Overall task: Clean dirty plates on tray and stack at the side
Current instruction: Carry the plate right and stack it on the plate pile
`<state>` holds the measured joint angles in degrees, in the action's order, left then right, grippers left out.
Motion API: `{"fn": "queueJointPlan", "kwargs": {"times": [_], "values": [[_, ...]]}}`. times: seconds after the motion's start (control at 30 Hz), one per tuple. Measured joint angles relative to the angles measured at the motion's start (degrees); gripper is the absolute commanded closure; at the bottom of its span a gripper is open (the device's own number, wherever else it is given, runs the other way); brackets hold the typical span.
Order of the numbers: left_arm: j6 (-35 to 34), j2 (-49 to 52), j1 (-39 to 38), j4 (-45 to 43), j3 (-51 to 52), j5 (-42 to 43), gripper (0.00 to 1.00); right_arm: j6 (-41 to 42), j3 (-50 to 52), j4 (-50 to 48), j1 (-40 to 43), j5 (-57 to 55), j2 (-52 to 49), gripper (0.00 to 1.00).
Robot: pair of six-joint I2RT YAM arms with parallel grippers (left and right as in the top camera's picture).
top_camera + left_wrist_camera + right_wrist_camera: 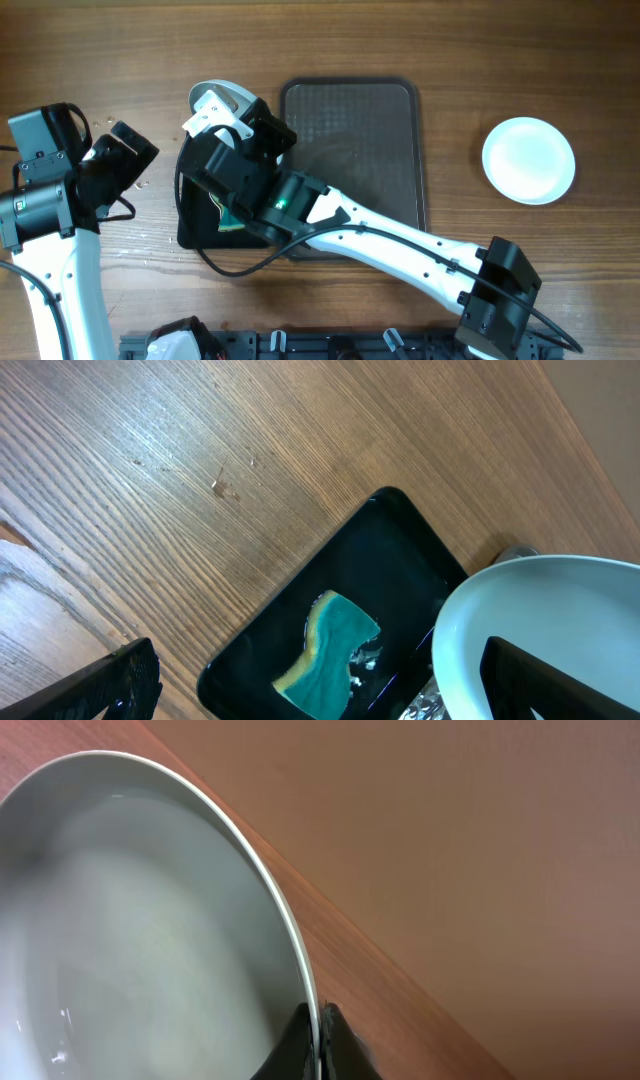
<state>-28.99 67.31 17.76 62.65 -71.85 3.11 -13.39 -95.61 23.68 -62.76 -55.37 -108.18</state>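
Note:
My right gripper (238, 128) is shut on the rim of a white plate (220, 98) and holds it tilted above the small black tray (190, 232). In the right wrist view the jaws (318, 1032) pinch the plate's edge (150, 920). A teal and yellow sponge (330, 650) lies in the black tray (400, 550), with wet specks beside it. The held plate (540, 620) shows at the right of the left wrist view. My left gripper (128, 150) is open and empty, left of the black tray; its fingers (320, 678) hang above the wood.
A large grey mesh tray (350, 150) lies at the table's middle, partly under my right arm. A clean white plate (528, 160) sits at the right side. Small crumbs (222, 486) lie on the wood left of the black tray.

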Motion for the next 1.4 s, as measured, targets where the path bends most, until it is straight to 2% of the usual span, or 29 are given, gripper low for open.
{"fn": "queueJointPlan", "kwargs": {"times": [0.13,0.33,0.5,0.7,0.83,0.97,1.1,1.2,1.3,1.4], "values": [[0.0,0.0,0.0,0.0,0.0,0.0,0.00,1.1,0.0,0.4,0.0,0.1,0.0,0.96],[0.0,0.0,0.0,0.0,0.0,0.0,0.00,13.3,0.0,9.1,3.4,8.3,0.0,0.96],[0.0,0.0,0.0,0.0,0.0,0.0,0.00,23.3,0.0,15.2,13.8,28.8,0.0,0.96],[0.0,0.0,0.0,0.1,0.0,0.0,0.00,31.6,0.0,23.1,35.3,68.2,2.3,0.96],[0.0,0.0,0.0,0.1,0.0,0.0,0.00,33.1,0.0,29.5,50.0,80.1,9.6,0.96],[0.0,0.0,0.0,0.1,0.0,0.0,0.00,34.1,-0.3,37.0,62.2,79.8,16.0,0.96],[0.0,0.0,0.0,0.1,0.0,0.0,0.00,35.1,0.0,42.3,72.1,74.0,16.7,0.96],[0.0,0.0,0.0,0.1,0.0,0.0,0.00,35.4,3.1,42.1,78.4,70.6,16.2,0.96],[0.0,0.0,0.0,0.1,0.0,0.0,0.00,36.3,10.3,39.2,85.8,68.3,15.7,0.96],[0.0,0.0,0.0,0.1,0.0,0.0,0.00,37.4,16.2,36.2,89.3,67.0,15.4,0.96]]}}
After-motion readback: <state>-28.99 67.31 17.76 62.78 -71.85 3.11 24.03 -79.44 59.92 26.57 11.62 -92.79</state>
